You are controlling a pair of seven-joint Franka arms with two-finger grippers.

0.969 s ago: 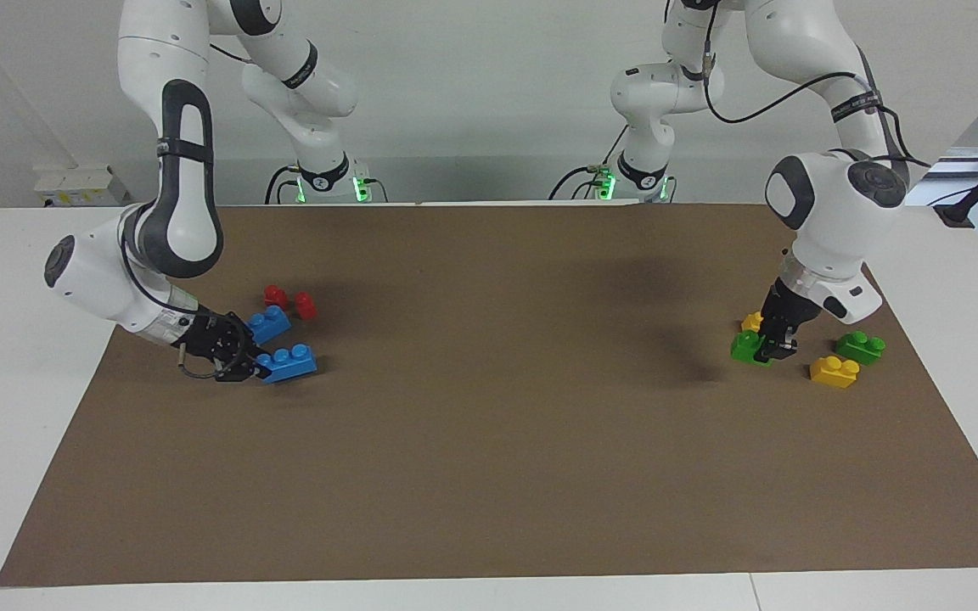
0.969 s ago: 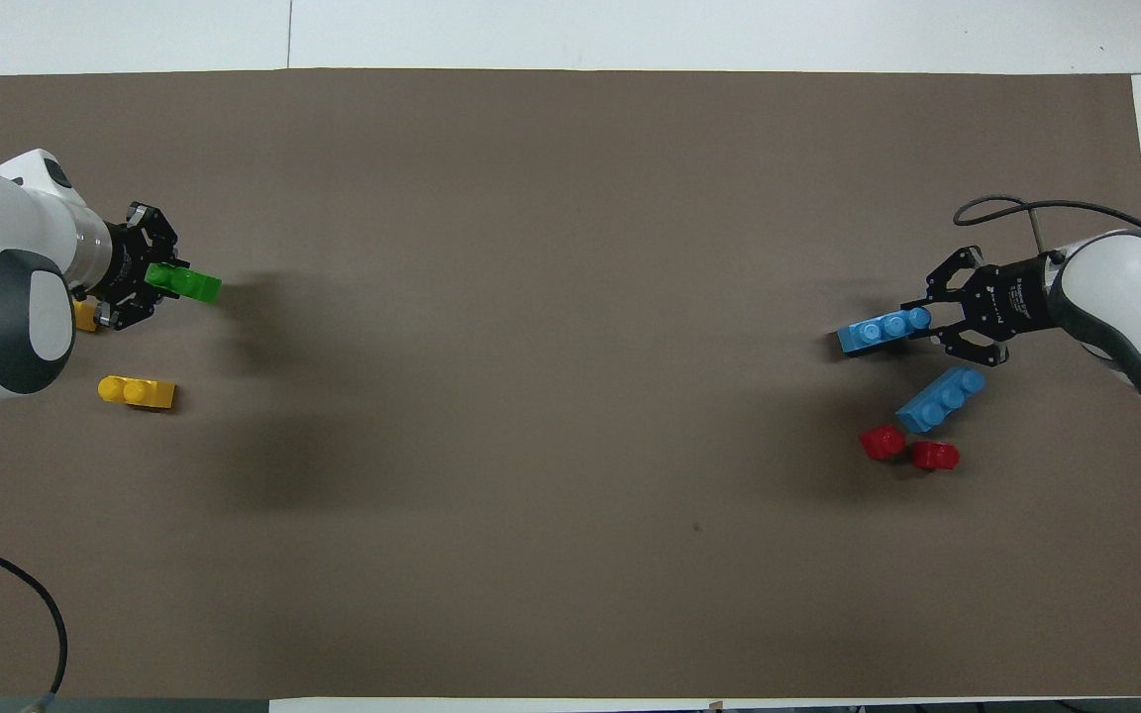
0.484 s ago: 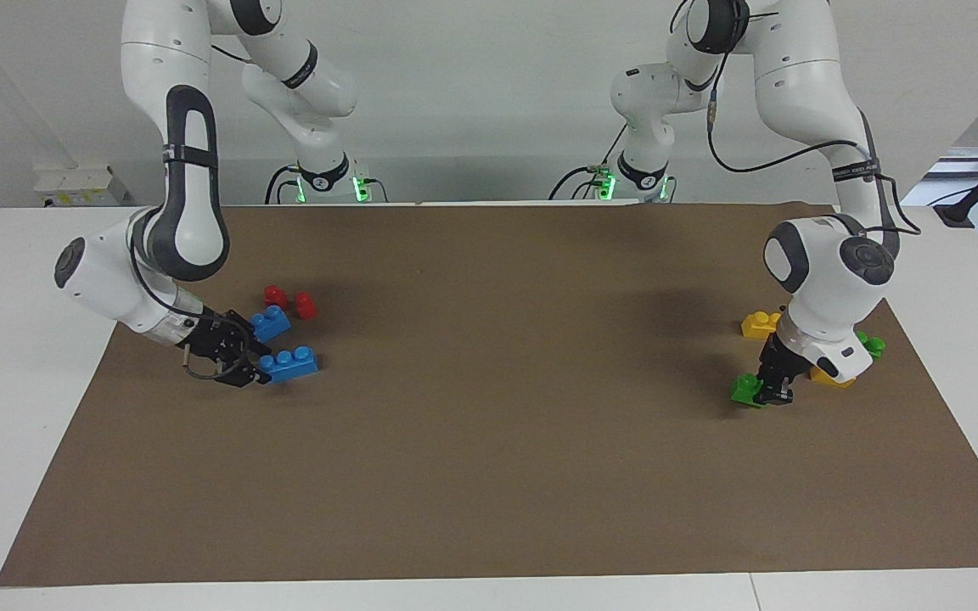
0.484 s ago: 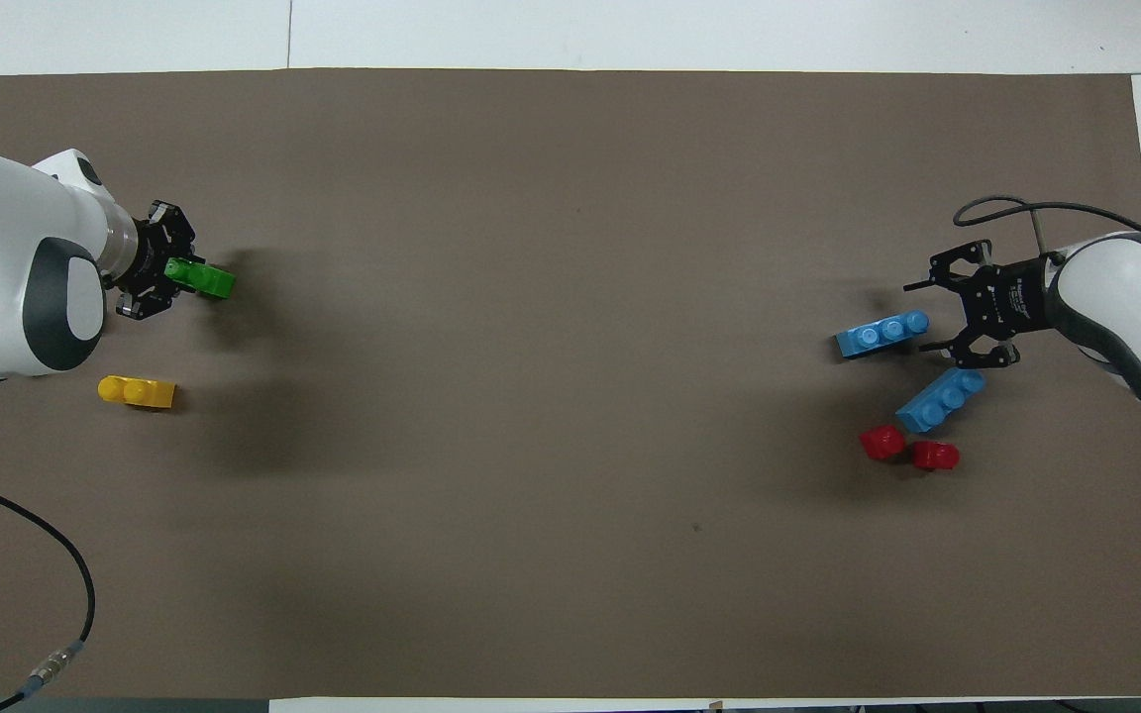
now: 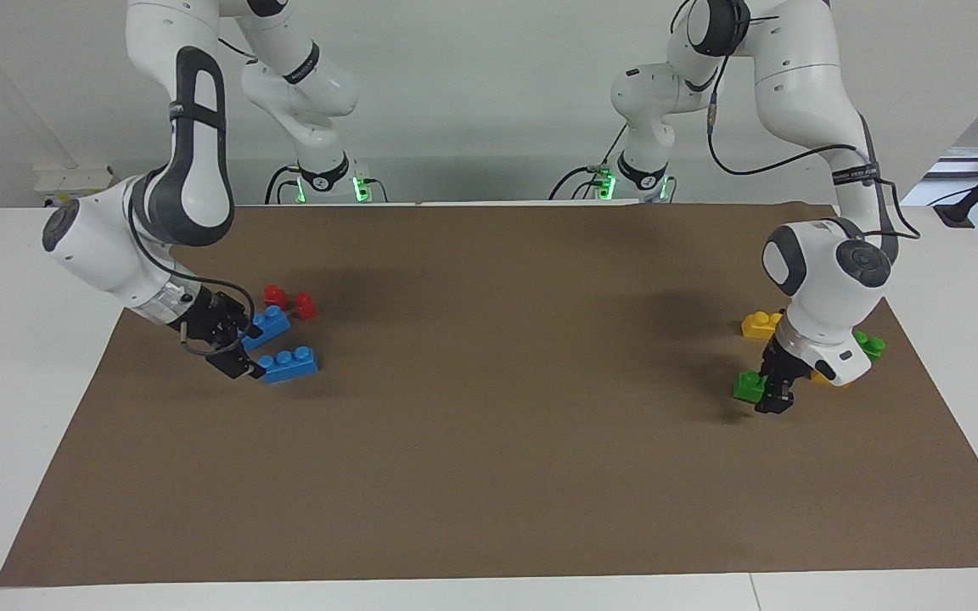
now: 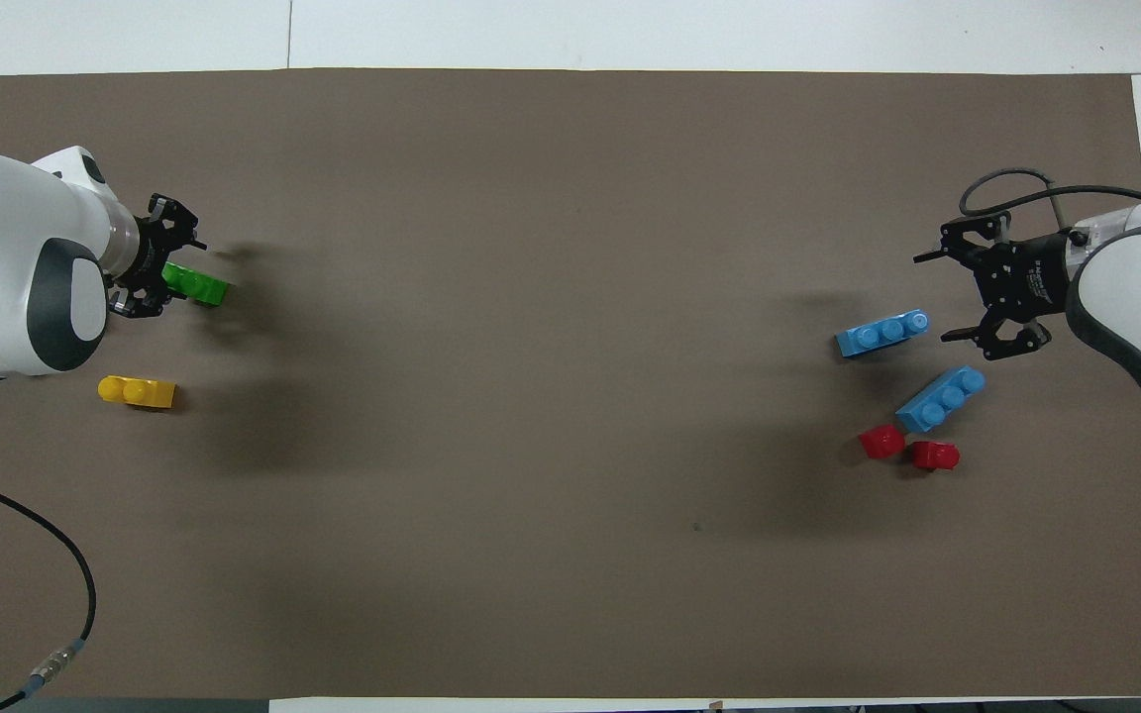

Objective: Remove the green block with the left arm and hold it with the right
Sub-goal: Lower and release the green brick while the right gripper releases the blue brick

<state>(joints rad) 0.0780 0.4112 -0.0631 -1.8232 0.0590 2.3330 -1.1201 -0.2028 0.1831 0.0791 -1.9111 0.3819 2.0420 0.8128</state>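
Note:
The green block (image 5: 746,386) (image 6: 198,287) lies on the brown mat (image 5: 489,475) at the left arm's end of the table. My left gripper (image 5: 773,392) (image 6: 179,277) stands open right at it, its fingers spread on either side of the block's end. A second green block (image 5: 871,345) shows partly from under the left arm, nearer to the robots. At the right arm's end my right gripper (image 5: 238,350) (image 6: 930,299) is open and holds nothing. It hangs just beside a blue three-stud brick (image 5: 288,365) (image 6: 882,332), clear of it.
A second blue brick (image 5: 268,322) (image 6: 940,398) and two red blocks (image 5: 289,301) (image 6: 907,448) lie near the right gripper. One yellow brick (image 5: 761,324) lies nearer to the robots than the green block. Another yellow brick (image 6: 138,392) lies beside the left arm.
My left gripper lowered the green block and opened. My right gripper let go of the blue three-stud brick, opened wide and drew back from it.

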